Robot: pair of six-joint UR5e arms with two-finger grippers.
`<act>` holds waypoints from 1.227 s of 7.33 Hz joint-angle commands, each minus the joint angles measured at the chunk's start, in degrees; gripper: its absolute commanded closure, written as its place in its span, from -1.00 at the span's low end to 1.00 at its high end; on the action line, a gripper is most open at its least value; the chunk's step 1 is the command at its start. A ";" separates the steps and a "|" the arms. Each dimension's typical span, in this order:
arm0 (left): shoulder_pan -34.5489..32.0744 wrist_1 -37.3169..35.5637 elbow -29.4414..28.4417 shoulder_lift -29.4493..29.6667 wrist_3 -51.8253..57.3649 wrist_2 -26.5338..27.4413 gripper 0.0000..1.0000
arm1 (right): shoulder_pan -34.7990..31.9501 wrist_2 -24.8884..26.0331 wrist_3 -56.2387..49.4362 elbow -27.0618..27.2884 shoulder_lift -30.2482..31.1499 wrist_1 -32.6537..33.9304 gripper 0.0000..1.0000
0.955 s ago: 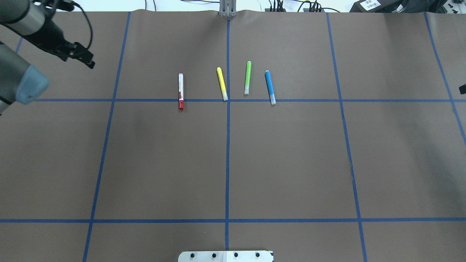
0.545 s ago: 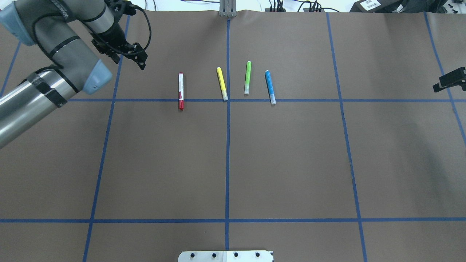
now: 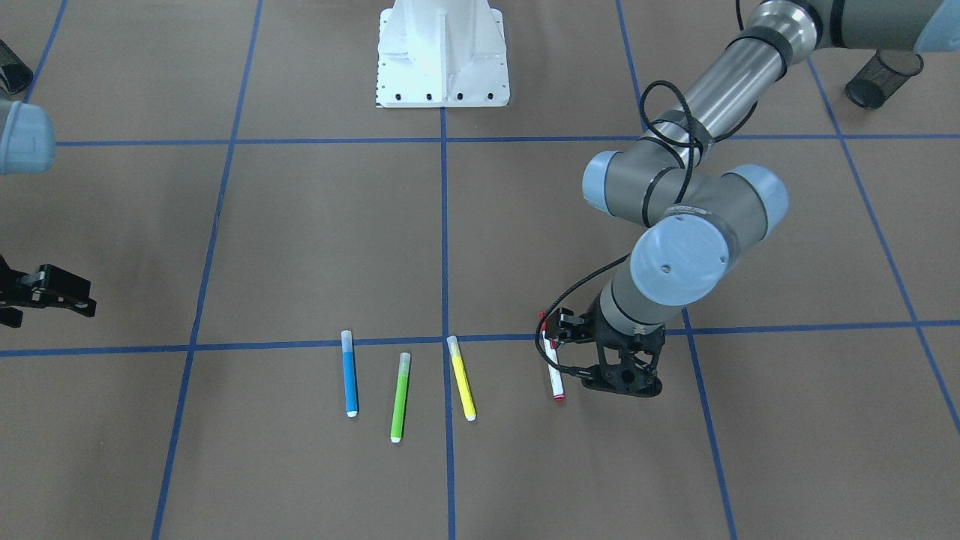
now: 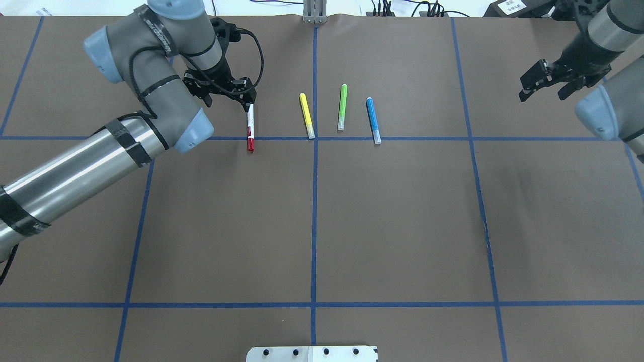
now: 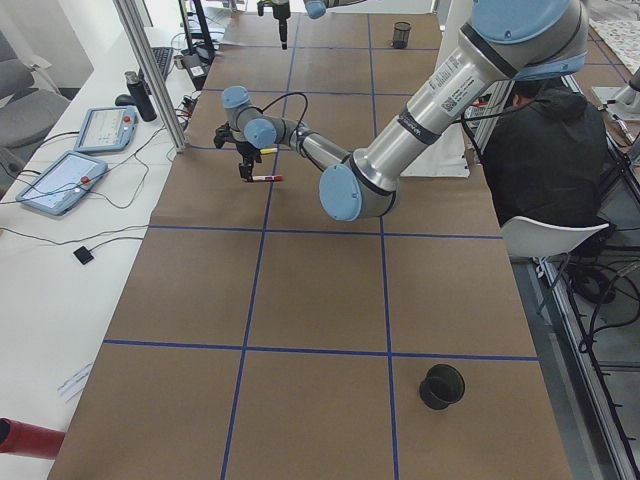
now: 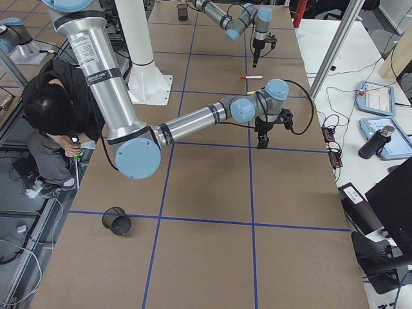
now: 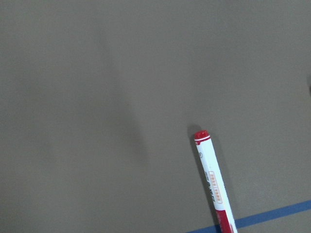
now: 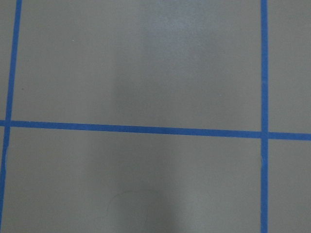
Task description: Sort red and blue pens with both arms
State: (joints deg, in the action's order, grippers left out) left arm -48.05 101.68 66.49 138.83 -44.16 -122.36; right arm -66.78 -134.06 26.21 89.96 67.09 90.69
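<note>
- The left pincer (image 4: 227, 99) hangs spread over the far end of the red pen (image 4: 250, 125), pinching nothing. Its jaws seem set across the barrel, so I judge it is lining up a grasp.
- The red pen lies flat toward the far edge of the desk (image 4: 402, 226), left of the middle. Its long axis runs from far edge to near edge, with the red cap pointing at the robot's edge.
- The yellow marker (image 4: 307, 115) and green marker (image 4: 342, 108) lie between the two pens, apart from both.
- The blue pen (image 4: 373, 120) lies flat, nearly parallel. Its clear cap points toward the near edge and leans slightly to the right edge. Each pen lies outermost in the row, probably so that each arm can reach its own.
- The right pincer (image 4: 543, 92) hovers spread and empty near the far right corner, well apart from the blue pen.
</note>
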 commanded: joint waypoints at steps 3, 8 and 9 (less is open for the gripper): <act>4.36 3.26 -3.38 1.27 -8.22 3.27 -0.85 | 1.48 0.03 0.16 -3.83 -5.56 0.62 -1.00; 6.03 3.35 -3.39 1.18 -9.99 3.44 -0.42 | 1.39 0.03 1.82 -3.83 -6.62 0.45 -1.00; 6.38 3.43 -3.39 0.92 -9.99 4.40 -0.35 | 1.39 0.03 1.83 -3.83 -6.79 0.45 -1.00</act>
State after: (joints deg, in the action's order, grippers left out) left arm -42.04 105.07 63.11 139.95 -54.13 -118.75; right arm -65.35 -134.03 27.96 86.13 60.51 91.21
